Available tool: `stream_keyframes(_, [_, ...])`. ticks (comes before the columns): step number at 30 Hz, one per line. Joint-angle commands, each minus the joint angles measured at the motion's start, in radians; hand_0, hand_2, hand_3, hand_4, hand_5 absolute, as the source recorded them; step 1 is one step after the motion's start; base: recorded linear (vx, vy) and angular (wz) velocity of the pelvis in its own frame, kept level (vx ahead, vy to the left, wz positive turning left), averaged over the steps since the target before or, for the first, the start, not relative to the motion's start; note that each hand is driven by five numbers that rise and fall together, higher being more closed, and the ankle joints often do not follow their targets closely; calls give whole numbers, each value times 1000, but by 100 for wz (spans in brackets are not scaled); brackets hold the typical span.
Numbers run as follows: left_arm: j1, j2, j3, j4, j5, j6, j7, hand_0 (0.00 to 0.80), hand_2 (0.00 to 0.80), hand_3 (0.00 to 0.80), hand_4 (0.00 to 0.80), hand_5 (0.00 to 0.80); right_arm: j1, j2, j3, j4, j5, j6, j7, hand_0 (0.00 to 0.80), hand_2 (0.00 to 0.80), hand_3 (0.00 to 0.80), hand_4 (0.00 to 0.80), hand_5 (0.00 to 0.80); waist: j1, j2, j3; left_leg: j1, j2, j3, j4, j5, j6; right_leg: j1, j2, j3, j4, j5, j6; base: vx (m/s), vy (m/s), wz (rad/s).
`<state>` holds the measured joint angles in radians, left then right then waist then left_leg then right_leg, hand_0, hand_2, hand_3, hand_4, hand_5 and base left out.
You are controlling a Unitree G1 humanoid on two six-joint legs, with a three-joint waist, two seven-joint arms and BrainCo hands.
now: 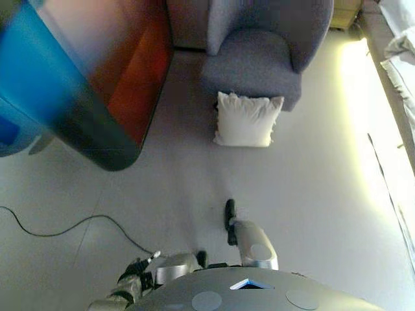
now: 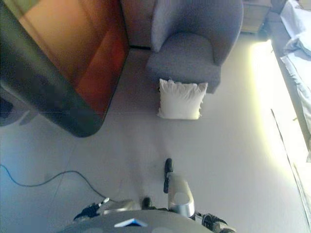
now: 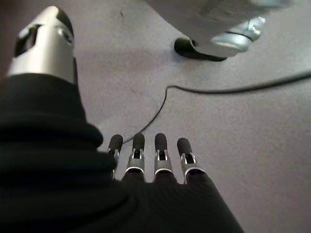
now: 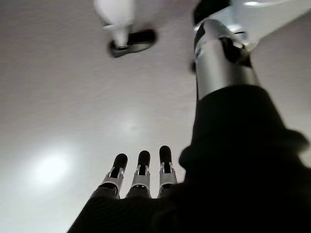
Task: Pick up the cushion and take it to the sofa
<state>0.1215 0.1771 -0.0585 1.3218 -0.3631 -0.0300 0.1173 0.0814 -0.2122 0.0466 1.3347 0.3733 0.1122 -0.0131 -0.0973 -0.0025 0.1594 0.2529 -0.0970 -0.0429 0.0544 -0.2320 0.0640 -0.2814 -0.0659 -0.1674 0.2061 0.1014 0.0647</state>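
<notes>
A white square cushion [image 1: 248, 120] stands on the grey floor, leaning against the front of a grey upholstered sofa chair [image 1: 259, 58] straight ahead of me. Both hands hang low at my sides, far from the cushion. In the left wrist view my left hand [image 3: 146, 160] shows straight fingers over bare floor and holds nothing. My right hand [image 4: 141, 179] also has straight fingers pointing at the floor and is empty.
A large reddish-brown panel with a dark rounded rim [image 1: 110, 84] fills the upper left, close to the camera. A bed with white bedding [image 1: 399, 58] runs along the right edge. A pale wooden cabinet [image 2: 255, 17] stands beyond the chair.
</notes>
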Motion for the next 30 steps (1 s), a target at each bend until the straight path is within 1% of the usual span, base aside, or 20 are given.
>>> stream_keyframes(1, [-12,-6,15,10,19,-2,8,0,0,0,0,0,-4,2,22,21,-21,-10,-6,0,0,0,0,0,-25,-1,-16,58,-9,82,147,-57,-29,-21,-18,5,-20,12,50,478,-202,6])
stream_keyframes(3, [-3,-4,14,12,41,-9,2,0,0,0,0,0,3,3,21,18,-20,-25,8,0,0,0,0,0,-31,4,-36,45,24,80,213,53,-73,5,1,16,-20,-18,20,428,-234,10])
stream_keyframes(4, [-1,-4,13,14,32,-20,1,0,0,0,0,0,3,1,22,13,-32,-30,8,0,0,0,0,0,-32,5,-47,26,40,78,277,129,-99,30,14,23,-32,-33,2,394,-229,2])
stream_keyframes(5, [-3,-4,10,11,11,-23,-2,0,0,0,0,0,1,-4,25,10,-42,-35,6,0,0,0,0,0,-29,5,-53,-8,50,75,367,185,-116,59,23,34,-43,-49,-15,405,-221,-7])
stream_keyframes(6, [-6,-5,8,5,4,-28,-2,0,0,0,0,0,-1,-10,26,9,-46,-45,5,0,0,0,0,0,-25,-5,-59,-53,41,66,458,222,-124,82,18,45,-53,-56,-27,378,-190,-6])
stream_keyframes(7, [-11,-9,5,0,9,-30,0,0,0,0,0,0,-6,-16,25,9,-42,-56,3,0,0,0,0,0,-16,-12,-60,-115,33,65,572,244,-127,110,12,52,-60,-67,-42,349,-183,-9])
stream_keyframes(8, [-16,-11,-1,-4,12,-29,3,0,0,0,0,0,-15,-23,25,8,-36,-64,2,0,0,0,0,0,-7,-21,-60,-177,36,82,660,250,-125,137,5,55,-61,-83,-55,322,-177,-5])
stream_keyframes(10, [-26,-12,-12,-20,21,-27,-1,0,0,0,0,0,-44,-32,22,3,-15,-65,-1,0,0,0,0,0,16,-30,-50,-293,79,117,760,216,-104,191,3,73,-60,-119,-73,278,-142,-1])
stream_keyframes(11, [-29,-9,-15,-25,29,-26,-6,0,0,0,0,0,-56,-34,21,0,0,-62,-1,0,0,0,0,0,23,-36,-48,-324,87,121,735,209,-91,205,2,84,-59,-130,-74,272,-71,-8])
stream_keyframes(13, [-37,-8,-29,-32,26,-31,-3,0,0,0,0,0,-83,-36,24,-11,22,-51,-5,0,0,0,0,0,43,-34,-30,-358,119,126,590,190,-69,244,18,112,-55,-161,-75,258,6,-29])
stream_keyframes(15, [-40,-4,-32,-38,8,-33,1,0,0,0,0,0,-98,-35,31,-14,23,-42,-10,0,0,0,0,0,54,-31,-19,-382,148,121,417,217,-71,268,30,141,-57,-185,-68,257,77,-26])
stream_keyframes(16, [-41,-3,-30,-41,6,-34,1,0,0,0,0,0,-101,-35,37,-13,31,-40,-13,0,0,0,0,0,61,-23,-16,-400,160,101,320,236,-82,277,38,158,-57,-197,-58,249,90,-21])
stream_keyframes(17, [-41,-2,-29,-42,9,-34,1,0,0,0,0,0,-102,-34,39,-12,40,-38,-15,0,0,0,0,0,65,-23,-10,-395,161,96,292,243,-87,286,38,164,-56,-203,-54,350,124,-36])
stream_keyframes(18, [-37,-3,-19,-39,9,-37,-1,0,0,0,0,0,-103,-34,44,-10,51,-30,-19,0,0,0,0,0,85,-3,-1,-415,178,36,143,295,-122,316,51,194,-51,-225,-39,349,104,-37])
stream_keyframes(22, [-4,-17,23,-37,-57,-57,1,0,0,0,0,0,-106,-41,40,4,13,12,-26,0,0,0,0,0,130,11,15,-431,207,-90,-37,348,-159,431,40,295,-77,-268,-1,384,90,-66])
stream_keyframes(23, [7,-21,41,-35,-70,-62,-3,0,0,0,0,0,-101,-43,37,12,-11,22,-26,0,0,0,0,0,136,16,14,-432,215,-102,-58,360,-164,463,35,318,-87,-279,9,420,115,-137])
stream_keyframes(25, [19,-24,57,-35,-63,-63,-8,0,0,0,0,0,-90,-44,27,21,-23,31,-34,0,0,0,0,0,138,23,11,-431,225,-88,-68,369,-168,494,26,330,-96,-296,21,334,125,-114])
stream_keyframes(26, [20,-20,60,-32,-53,-55,-9,0,0,0,0,0,-79,-44,13,34,-22,28,-37,0,0,0,0,0,135,30,6,-438,234,-65,-63,371,-170,510,16,323,-93,-312,30,305,142,-80])
stream_keyframes(28, [10,-7,64,-32,-25,-24,-12,0,0,0,0,0,-64,-45,-5,43,5,11,-38,0,0,0,0,0,129,36,-2,-445,250,-32,-51,364,-173,523,-9,295,-75,-333,44,331,197,-68])
stream_keyframes(30, [1,10,55,-26,-1,-2,-9,0,0,0,0,0,-59,-43,-25,40,30,10,-47,0,0,0,0,0,122,38,-12,-445,235,-23,-31,339,-166,513,-37,266,-36,-329,50,332,252,-55])
